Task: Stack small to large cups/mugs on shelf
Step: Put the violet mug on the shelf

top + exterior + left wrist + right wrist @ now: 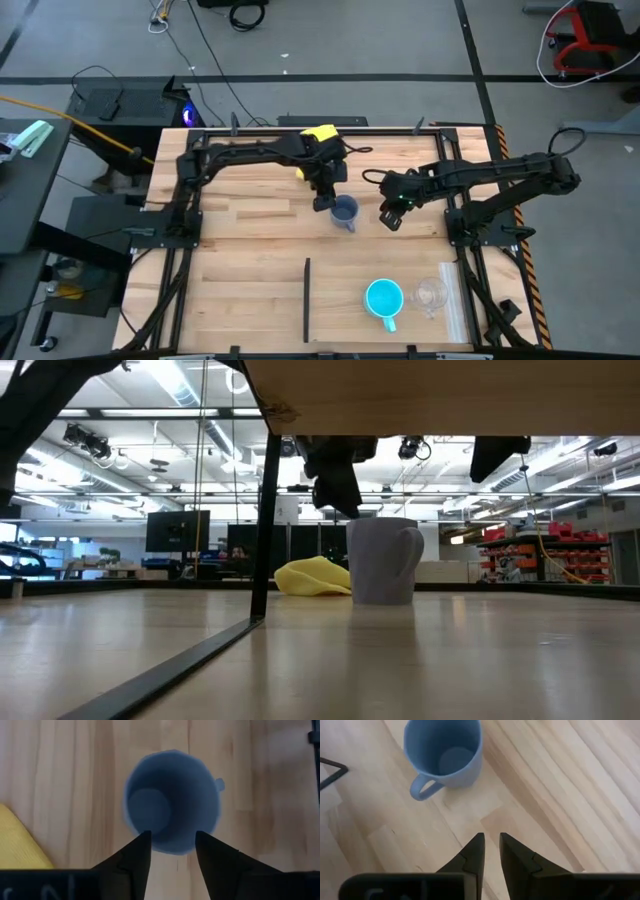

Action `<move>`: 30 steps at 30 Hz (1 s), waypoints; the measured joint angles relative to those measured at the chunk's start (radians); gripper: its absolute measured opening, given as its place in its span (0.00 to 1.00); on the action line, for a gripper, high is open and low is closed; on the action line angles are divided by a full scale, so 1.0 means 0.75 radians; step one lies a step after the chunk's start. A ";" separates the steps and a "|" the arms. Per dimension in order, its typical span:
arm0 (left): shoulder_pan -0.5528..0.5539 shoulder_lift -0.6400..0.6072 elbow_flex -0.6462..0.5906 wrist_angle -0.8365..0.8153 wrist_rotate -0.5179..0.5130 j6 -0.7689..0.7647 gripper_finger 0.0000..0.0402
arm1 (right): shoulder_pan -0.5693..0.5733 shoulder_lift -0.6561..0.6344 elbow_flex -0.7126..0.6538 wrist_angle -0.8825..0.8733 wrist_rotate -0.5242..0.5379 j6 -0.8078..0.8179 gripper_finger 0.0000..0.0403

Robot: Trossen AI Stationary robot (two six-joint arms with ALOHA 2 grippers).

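Left end effector [170, 845] hovers directly above the grey-blue handled ceramic mug [344, 211], fingers partly open on either side of the near rim and gripping nothing, near the middle of the wooden desk [250, 260] toward its far edge. Right end effector [490, 847], fingers narrowly parted and empty, hangs just beside that mug. Bright cyan handled mug [384, 297] and small clear see-through cup [431, 294] stand side by side near the desk's near right corner, well apart from both arms. A descent off-centre could catch the rim and tip the mug over toward the crumpled yellow cloth [319, 134] at the far edge, and the two arms, working close together, risk knocking each other.
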 joint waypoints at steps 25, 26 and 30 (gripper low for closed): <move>-0.030 0.044 0.002 0.051 -0.209 -0.046 0.41 | 0.000 0.005 0.000 -0.010 0.071 -0.049 0.17; -0.030 0.055 0.001 0.051 -0.210 -0.049 0.41 | 0.000 0.005 0.000 -0.011 0.071 -0.049 0.17; -0.028 0.078 0.003 0.075 -0.212 -0.071 0.41 | 0.000 0.006 0.000 -0.007 0.081 -0.049 0.17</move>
